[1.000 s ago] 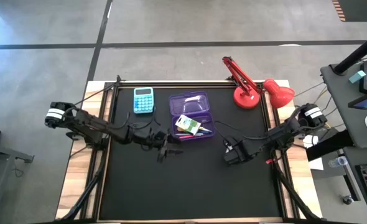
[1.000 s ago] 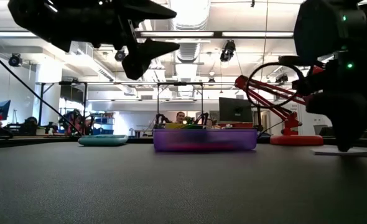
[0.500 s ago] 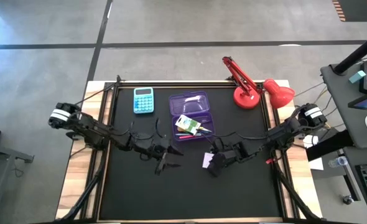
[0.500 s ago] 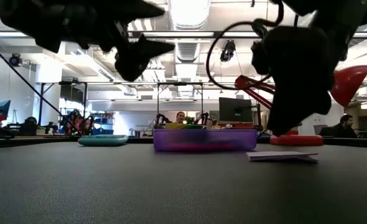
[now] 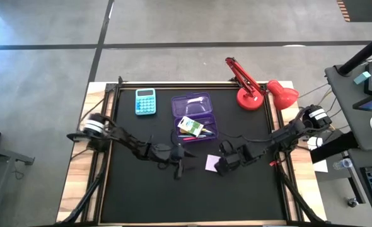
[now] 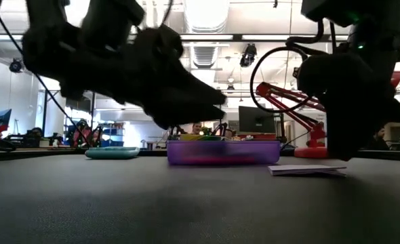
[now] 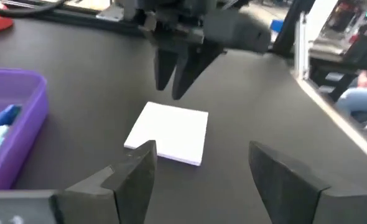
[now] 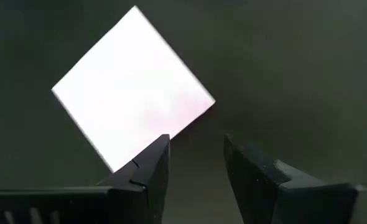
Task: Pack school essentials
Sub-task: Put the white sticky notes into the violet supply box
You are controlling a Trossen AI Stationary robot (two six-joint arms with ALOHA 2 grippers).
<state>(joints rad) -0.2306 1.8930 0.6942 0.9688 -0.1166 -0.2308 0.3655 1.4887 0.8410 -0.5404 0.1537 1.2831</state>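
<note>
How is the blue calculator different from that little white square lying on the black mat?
The calculator is light blue with keys and lies by the mat's far edge, left of the purple box. The white square is blank, smaller, and lies mid-mat between the two hands, the right hand just beside it. Both lie flat.

Item: small white square (image 8: 132, 87), flat on dark table surface (image 8: 295, 62), turned cornerwise | right gripper (image 8: 196, 163): fingers parted, nothing between, one fingertip (image 8: 152, 158) overlapping the square's edge
</note>
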